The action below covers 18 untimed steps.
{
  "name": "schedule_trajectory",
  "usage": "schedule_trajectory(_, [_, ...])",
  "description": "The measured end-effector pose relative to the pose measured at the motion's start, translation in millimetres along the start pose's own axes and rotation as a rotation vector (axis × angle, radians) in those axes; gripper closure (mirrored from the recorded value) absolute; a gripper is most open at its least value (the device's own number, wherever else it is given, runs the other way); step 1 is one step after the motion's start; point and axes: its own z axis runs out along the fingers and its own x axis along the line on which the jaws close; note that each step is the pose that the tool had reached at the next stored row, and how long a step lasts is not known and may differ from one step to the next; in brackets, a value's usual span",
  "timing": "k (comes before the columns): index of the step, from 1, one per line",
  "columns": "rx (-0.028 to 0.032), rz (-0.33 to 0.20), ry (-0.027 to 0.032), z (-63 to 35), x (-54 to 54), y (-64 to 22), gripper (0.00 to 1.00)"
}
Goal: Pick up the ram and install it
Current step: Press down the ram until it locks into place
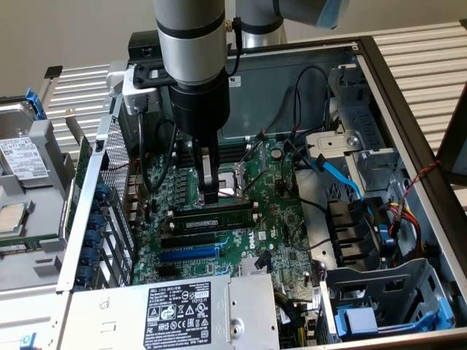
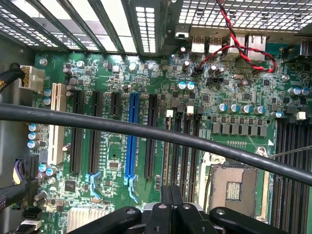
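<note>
Just below my gripper (image 1: 210,195), toward the near side of the motherboard (image 1: 281,211) in the exterior view, I see the ram (image 1: 211,217): one dark-green stick standing on edge in a memory slot, its long axis running across the board from the exterior view's left to its right. My claw hangs over the CPU socket (image 1: 232,182), fingertips pointing down, just beside the stick's upper edge; I cannot tell whether they touch it. The fingers are pressed together with nothing between them, so the stick is not in my grip. I judge it already sits in its slot, though I cannot tell whether the end clips have latched. By my count: one arm, one ram stick, one blue expansion slot (image 1: 188,254). On the wrist view that blue slot (image 2: 130,136) stands among black slots, with a black cable (image 2: 146,130) crossing in front.
</note>
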Motion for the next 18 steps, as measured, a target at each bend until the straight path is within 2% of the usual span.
schedule_trajectory(8, [-0.0003, 0.009, 0.0016, 0.1, 0.0, 0.1, 0.89])
schedule_trajectory(10, [-0.0002, 0.021, 0.0000, 0.3, -0.1, 0.1, 0.89])
schedule_trajectory(13, [-0.0002, 0.065, -0.0024, 0.3, 0.0, 0.0, 0.89])
schedule_trajectory(18, [-0.0003, 0.149, -0.0030, 0.4, 0.0, 0.0, 0.89])
